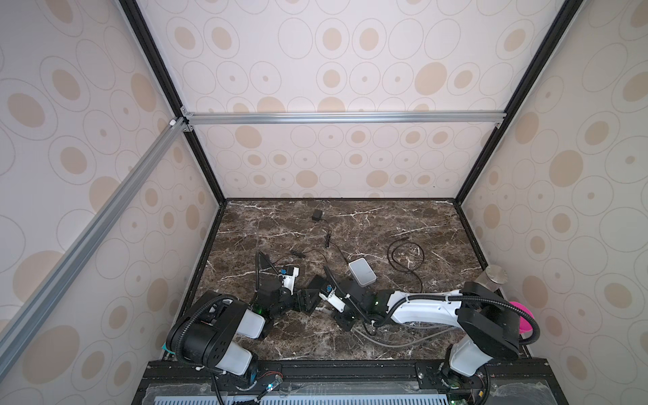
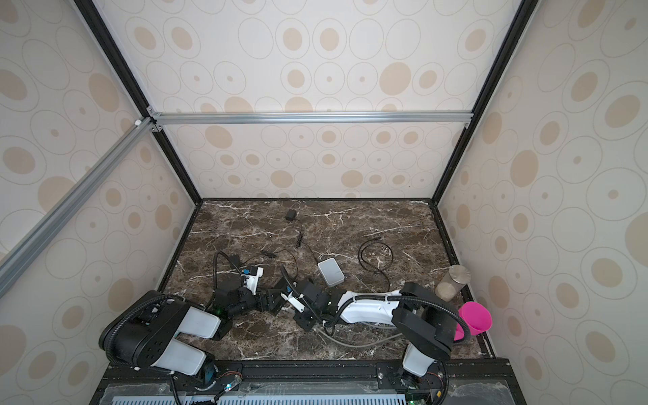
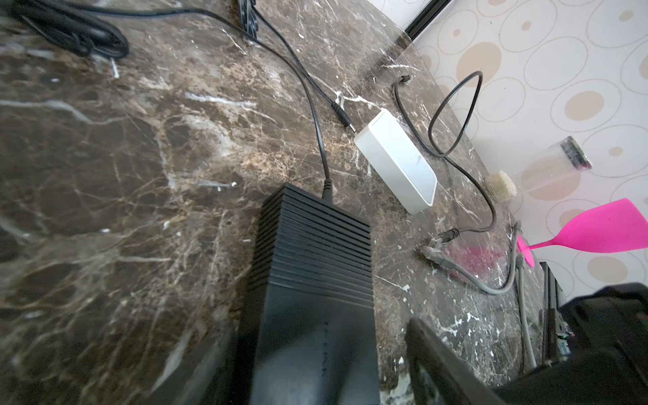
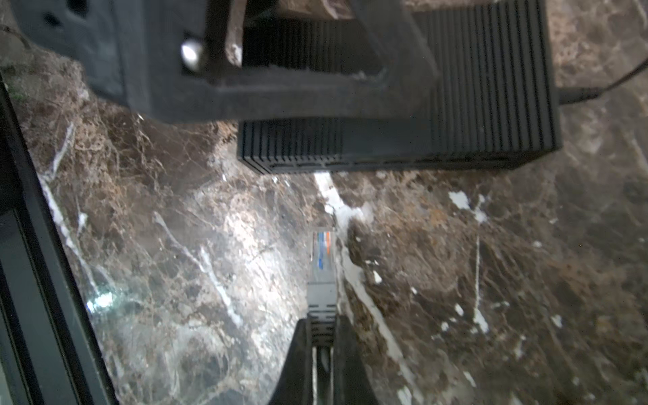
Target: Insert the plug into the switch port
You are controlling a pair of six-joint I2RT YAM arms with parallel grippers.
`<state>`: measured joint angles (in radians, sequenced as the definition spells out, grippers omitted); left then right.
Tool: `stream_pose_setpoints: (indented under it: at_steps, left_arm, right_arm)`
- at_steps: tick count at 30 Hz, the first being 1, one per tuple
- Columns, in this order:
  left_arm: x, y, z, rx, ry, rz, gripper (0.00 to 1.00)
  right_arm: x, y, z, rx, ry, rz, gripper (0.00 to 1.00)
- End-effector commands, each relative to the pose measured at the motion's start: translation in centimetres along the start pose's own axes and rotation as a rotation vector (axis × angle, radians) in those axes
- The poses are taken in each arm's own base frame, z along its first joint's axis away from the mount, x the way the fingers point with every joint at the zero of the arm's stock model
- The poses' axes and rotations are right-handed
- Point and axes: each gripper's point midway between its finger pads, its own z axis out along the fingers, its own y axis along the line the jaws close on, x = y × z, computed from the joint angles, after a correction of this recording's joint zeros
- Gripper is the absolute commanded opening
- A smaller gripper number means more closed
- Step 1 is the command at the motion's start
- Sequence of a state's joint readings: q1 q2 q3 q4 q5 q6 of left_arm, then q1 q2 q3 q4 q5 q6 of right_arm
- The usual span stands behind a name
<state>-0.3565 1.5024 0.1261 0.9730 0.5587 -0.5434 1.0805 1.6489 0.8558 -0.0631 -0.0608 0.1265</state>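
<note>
The right gripper (image 4: 321, 336) has its fingers pinched together on the grey collar behind the plug (image 4: 322, 256). That's bottom middle of the right wrist view, with the plug's clear tip and little coloured wires sticking up toward the switch (image 4: 456, 105). The plug isn't in. There's a strip of bare marble between its tip and the long side of the switch, which fills the upper right of that frame.

The left gripper (image 3: 321, 354) sits at the bottom of the left wrist view with its fingers apart, one on each side of the ribbed black switch. You can see table between the box and the finger (image 3: 438, 357) at lower right, so it's straddling, not squeezing. A black cord is plugged into the switch's far end.

In a top view the switch (image 1: 317, 285) is in the lower middle of the table (image 1: 385, 224), with both grippers crowded around it. A white box (image 1: 362, 276) lies just to its right, and a loop of black cable (image 1: 405, 256) is further right. A pink cup (image 2: 475, 317) and a metal-lidded jar (image 2: 454, 280) sit at the table's right edge.
</note>
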Motion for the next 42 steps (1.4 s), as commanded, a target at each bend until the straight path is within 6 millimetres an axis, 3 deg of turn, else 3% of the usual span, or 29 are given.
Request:
stream_pose_setpoints:
  at_steps: [1, 12, 25, 29, 42]
  left_arm:
    - [-0.3, 0.0, 0.0, -0.004, -0.026, 0.016, 0.72]
    - [0.8, 1.2, 0.6, -0.04, 0.012, -0.011, 0.61]
    - [1.5, 2.1, 0.7, -0.077, 0.031, -0.032, 0.57]
    - [1.6, 2.2, 0.8, -0.08, 0.034, -0.035, 0.5]
    - [1.9, 2.6, 1.0, -0.093, 0.051, -0.046, 0.49]
  right_arm:
    - [-0.9, 0.1, 0.5, 0.018, 0.004, -0.016, 0.0]
    - [-1.4, 0.1, 1.4, 0.034, 0.01, -0.001, 0.0]
    - [-1.3, 0.5, 2.0, 0.016, 0.015, 0.005, 0.0]
    - [-1.5, 0.5, 1.9, 0.015, 0.01, 0.006, 0.0]
    - [-2.0, 0.7, 2.2, 0.014, 0.004, 0.011, 0.0]
